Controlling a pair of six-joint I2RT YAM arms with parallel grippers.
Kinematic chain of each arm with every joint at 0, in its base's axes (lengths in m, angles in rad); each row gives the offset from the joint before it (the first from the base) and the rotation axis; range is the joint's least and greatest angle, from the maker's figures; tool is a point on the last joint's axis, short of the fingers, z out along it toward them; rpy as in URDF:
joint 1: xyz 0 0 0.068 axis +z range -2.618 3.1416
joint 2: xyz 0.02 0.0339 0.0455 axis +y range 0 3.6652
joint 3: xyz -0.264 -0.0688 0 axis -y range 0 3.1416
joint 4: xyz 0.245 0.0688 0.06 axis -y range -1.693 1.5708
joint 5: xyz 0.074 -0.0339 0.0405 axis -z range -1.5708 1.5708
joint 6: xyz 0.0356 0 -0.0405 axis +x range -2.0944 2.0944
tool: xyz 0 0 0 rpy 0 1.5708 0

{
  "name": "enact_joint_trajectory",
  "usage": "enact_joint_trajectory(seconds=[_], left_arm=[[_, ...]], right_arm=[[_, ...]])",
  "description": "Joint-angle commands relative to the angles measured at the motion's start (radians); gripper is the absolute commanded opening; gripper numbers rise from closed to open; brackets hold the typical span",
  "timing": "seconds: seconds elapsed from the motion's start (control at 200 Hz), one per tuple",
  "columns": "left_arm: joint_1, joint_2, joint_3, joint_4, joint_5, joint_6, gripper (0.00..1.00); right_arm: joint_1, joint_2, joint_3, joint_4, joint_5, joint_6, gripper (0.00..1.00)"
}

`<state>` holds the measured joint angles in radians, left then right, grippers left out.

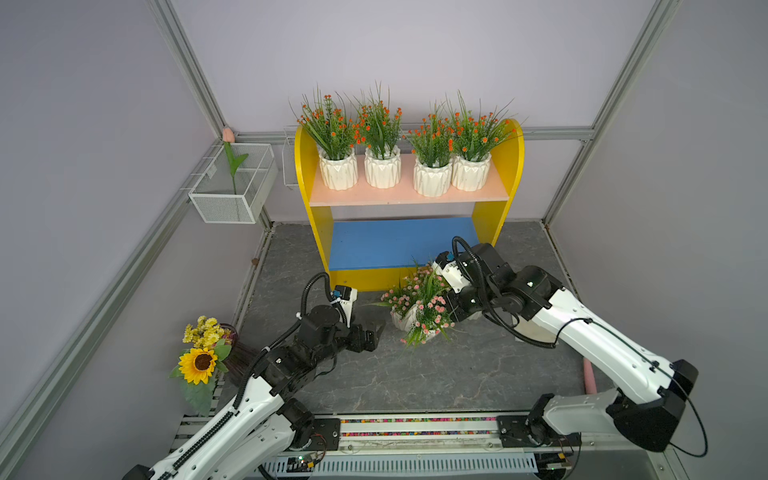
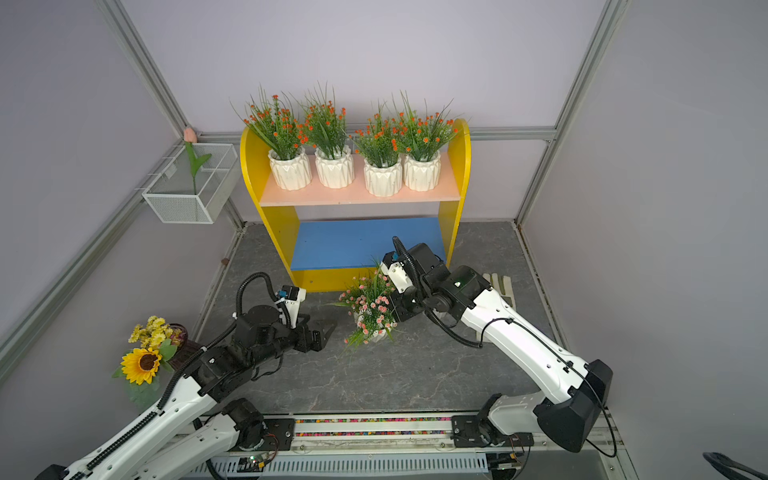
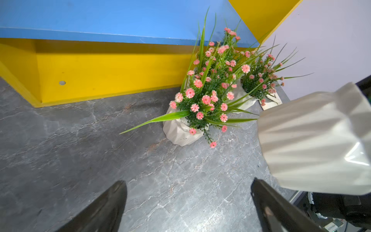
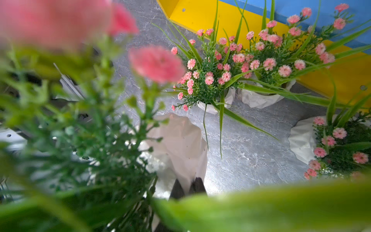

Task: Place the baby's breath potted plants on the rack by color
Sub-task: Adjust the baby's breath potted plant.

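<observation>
Several orange-flowered baby's breath potted plants [image 1: 380, 166] stand in a row on the rack's [image 1: 320, 232] salmon upper board [image 1: 407, 195]. The blue lower board [image 1: 395, 245] is bare. Pink-flowered plants [image 1: 409, 297] cluster on the floor before the rack's right end. My right gripper [image 4: 188, 187] is shut on the rim of one pink plant's white pot [image 4: 180, 138]. Its foliage blurs across the right wrist view. Three more pink plants [image 4: 210, 80] stand beyond it. Left of the cluster, my left gripper [image 3: 187, 181] hangs open over bare floor, with a white pot [image 3: 313, 140] close beside one finger.
A white wire basket [image 1: 232, 187] with a tulip stem hangs on the left wall. A sunflower bouquet [image 1: 201, 357] stands at the front left beside my left arm. The arms' rail [image 1: 415, 424] runs along the front edge. Grey marble floor [image 1: 415, 374] lies between the arms.
</observation>
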<state>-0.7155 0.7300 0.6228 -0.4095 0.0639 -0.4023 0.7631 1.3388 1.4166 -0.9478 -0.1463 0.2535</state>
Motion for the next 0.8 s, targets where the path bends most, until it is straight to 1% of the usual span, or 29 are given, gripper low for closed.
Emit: enact_joint_trajectory(seconds=[0.0,0.025,0.165,0.24,0.265,0.505,0.59,0.685,0.795], left_arm=[[-0.045,0.002,0.031,0.09,0.027,0.078,1.0],[-0.064,0.002,0.031,0.1,0.012,0.092,1.0],[-0.166,0.015,0.024,0.167,-0.036,0.181,1.0],[-0.224,0.019,0.014,0.198,-0.09,0.229,1.0],[-0.245,0.049,0.011,0.209,-0.109,0.244,1.0],[-0.431,0.126,-0.021,0.35,-0.266,0.372,1.0],[-0.457,0.138,-0.029,0.397,-0.316,0.393,1.0],[-0.462,0.132,-0.046,0.457,-0.307,0.401,1.0],[-0.468,0.139,-0.057,0.507,-0.324,0.416,1.0]], right_arm=[[-0.024,-0.029,0.051,-0.002,-0.051,-0.028,0.07],[-0.029,-0.03,0.055,-0.036,-0.056,-0.031,0.08],[-0.051,-0.024,0.077,-0.069,-0.073,-0.045,0.08],[-0.063,-0.025,0.086,-0.081,-0.08,-0.05,0.08],[-0.066,-0.025,0.089,-0.082,-0.081,-0.053,0.08],[-0.081,-0.026,0.086,-0.089,-0.102,-0.056,0.08],[-0.082,-0.026,0.082,-0.087,-0.106,-0.056,0.08],[-0.083,-0.026,0.077,-0.087,-0.114,-0.054,0.08],[-0.083,-0.03,0.06,-0.076,-0.132,-0.047,0.08]])
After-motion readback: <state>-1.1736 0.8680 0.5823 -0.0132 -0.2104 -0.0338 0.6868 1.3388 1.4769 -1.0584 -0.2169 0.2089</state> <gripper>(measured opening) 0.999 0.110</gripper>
